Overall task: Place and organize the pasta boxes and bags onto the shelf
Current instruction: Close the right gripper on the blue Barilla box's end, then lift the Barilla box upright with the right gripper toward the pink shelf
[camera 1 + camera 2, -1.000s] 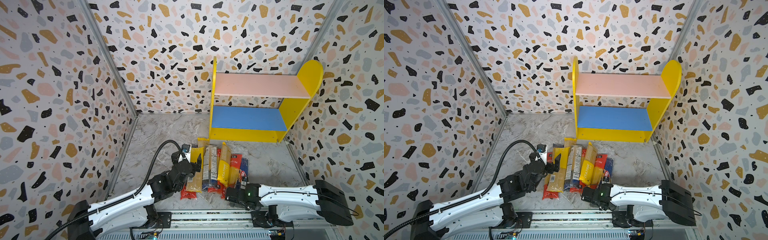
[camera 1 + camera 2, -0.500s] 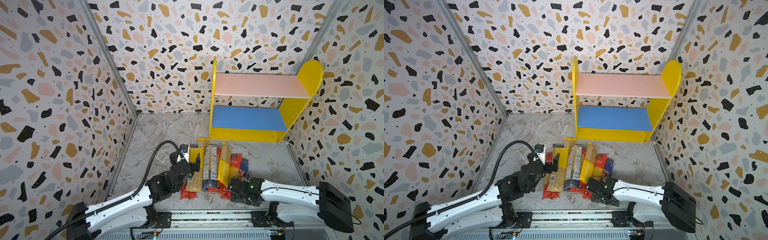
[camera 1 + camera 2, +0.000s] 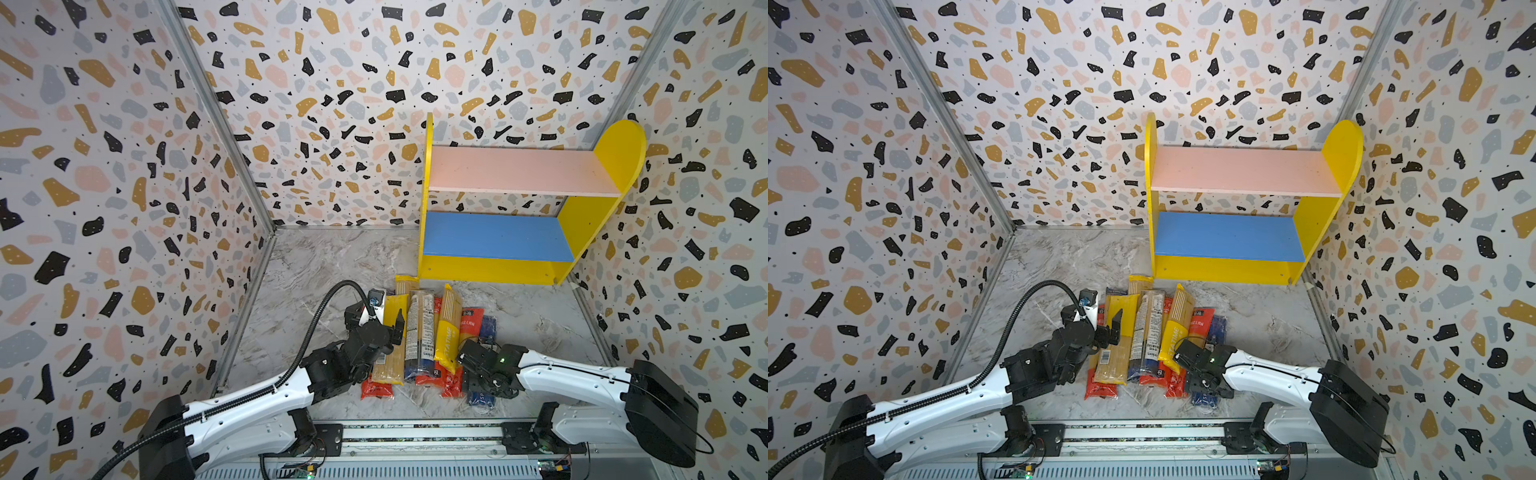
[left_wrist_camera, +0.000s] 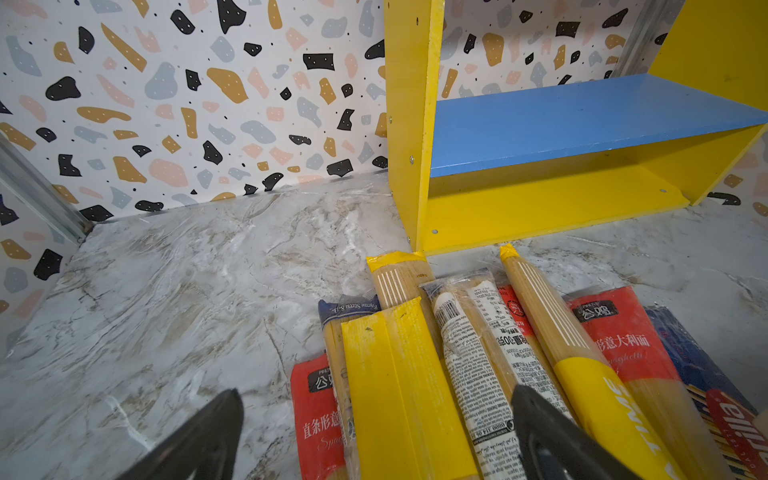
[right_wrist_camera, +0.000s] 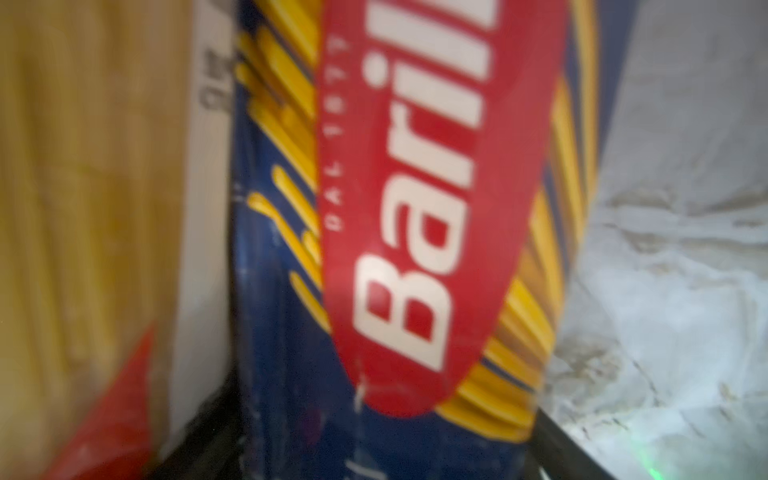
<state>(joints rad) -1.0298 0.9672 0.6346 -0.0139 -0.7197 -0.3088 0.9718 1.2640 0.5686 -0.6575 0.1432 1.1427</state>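
At the near edge of the worktop (image 3: pixel 332 270), our right gripper (image 3: pixel 480 370) has moved forward a little and settled over the dark blue Barilla pack (image 5: pixel 415 208) on the right of the pasta pile (image 3: pixel 419 332). Its jaws have been narrowing and now flank the pack; we cannot tell whether they grip it yet. Our left gripper (image 4: pixel 374 428) hangs spread wide above a yellow pack (image 4: pixel 399 374). Every pack lies before the bare shelf (image 3: pixel 494 237), so we judge a first pickup is starting.
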